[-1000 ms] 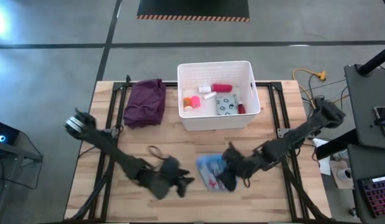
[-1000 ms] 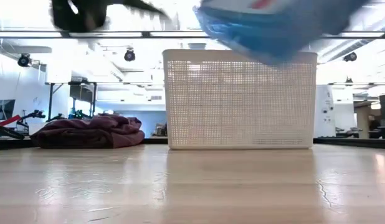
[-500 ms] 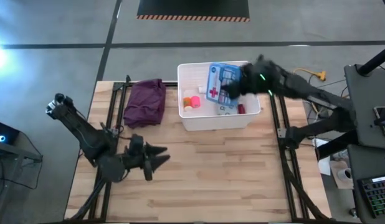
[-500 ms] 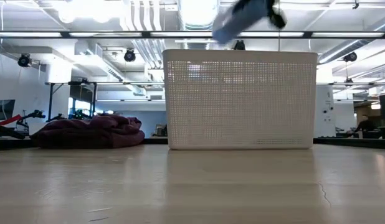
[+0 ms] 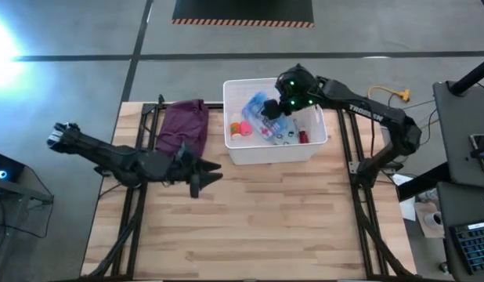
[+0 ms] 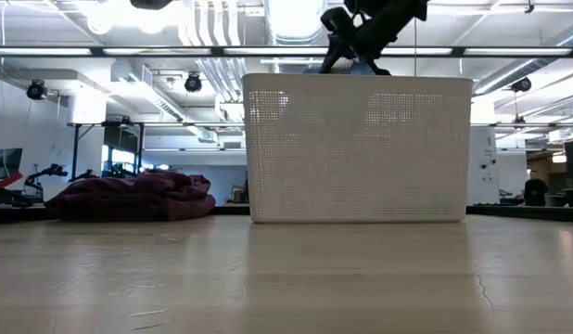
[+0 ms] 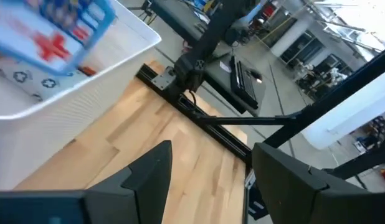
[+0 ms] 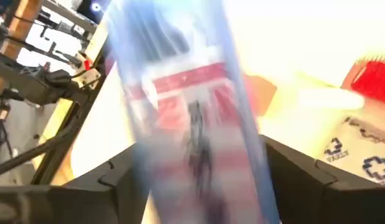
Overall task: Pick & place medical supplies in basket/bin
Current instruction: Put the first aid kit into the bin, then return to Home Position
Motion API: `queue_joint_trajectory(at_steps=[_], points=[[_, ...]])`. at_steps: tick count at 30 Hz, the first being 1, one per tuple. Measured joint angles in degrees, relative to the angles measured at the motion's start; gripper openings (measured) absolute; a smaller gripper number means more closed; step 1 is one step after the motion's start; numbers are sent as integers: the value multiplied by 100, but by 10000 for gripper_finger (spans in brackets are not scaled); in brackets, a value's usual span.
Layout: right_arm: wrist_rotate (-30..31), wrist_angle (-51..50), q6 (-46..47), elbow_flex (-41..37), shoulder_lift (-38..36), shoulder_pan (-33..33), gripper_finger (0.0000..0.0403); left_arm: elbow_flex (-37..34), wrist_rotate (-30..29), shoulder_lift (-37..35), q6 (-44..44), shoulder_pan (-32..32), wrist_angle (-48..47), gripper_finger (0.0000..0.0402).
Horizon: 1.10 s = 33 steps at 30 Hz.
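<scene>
The blue first-aid box with a red cross [image 5: 256, 106] is tilted inside the white ribbed bin [image 5: 273, 155], and it is blurred in the right wrist view [image 8: 192, 130]. My right gripper [image 5: 277, 108] is above the bin's middle, open, its fingers on either side of the box. In the low view it shows just over the bin's rim [image 6: 361, 32]. Orange and pink caps [image 5: 239, 128], a red bottle [image 5: 303, 137] and a patterned packet [image 5: 285, 135] lie on the bin's floor. My left gripper [image 5: 207, 176] hovers open over bare wood, near the cloth's near end. My right gripper comes at the first-aid box from above, slanting down into the bin, with one finger [image 8: 118, 186] beside each long side of the box [image 8: 242, 124]. The box is smeared while the bin's contents are sharper; I cannot tell whether the fingers touch it.
A purple folded cloth [image 5: 183, 125] lies left of the bin at the table's far edge. Black rails [image 5: 148, 133] run along both table sides. The wooden top [image 5: 273, 219] on the near side of the bin is bare. The room's lights and stands show beyond the table.
My right gripper carried the blue box from the table's near middle up and toward the far edge, over the bin, then dipped into it; the box is now lower and tipped inside the bin. My left gripper drew back toward the table's left, then toward the far edge, and now points right.
</scene>
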Motion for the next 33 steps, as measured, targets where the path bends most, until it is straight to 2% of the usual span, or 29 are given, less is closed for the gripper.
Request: queue_joint_trajectory(at_steps=[3,7,11,14,17,22,25,27,31,33], points=[[187,-483,-140,291,160,-26,278,-224,269,-363,237,250,-7,202],[875,-861,-159,717,152,-26,297,-675,427,-1070,391,443,20,202],[1713,-1409,-201,1116,-104,45,303,-1296,494,-1881,462,483,78,202],[1847,-1872,-194,1338,-494,207,304,-1818,522,-2624,570,494,216,202],[2083,-2331,-164,1284,-949,605,304,-2459,524,-3318,569,496,363,202],[2760,-2374,-87,575,-1675,1504,303,-3435,423,-4245,850,496,980,202],[2798,-2506,-72,244,-2042,1829,302,-3801,-122,-4667,982,496,890,202],[2677,-2775,33,174,-2198,1942,301,-3961,-259,-4973,819,498,817,202],[2516,-2789,1284,168,-2549,2116,301,-4261,213,-5558,-109,487,1017,202],[2440,-2583,873,166,-2678,2366,302,-4461,482,-5668,392,485,1238,202]])
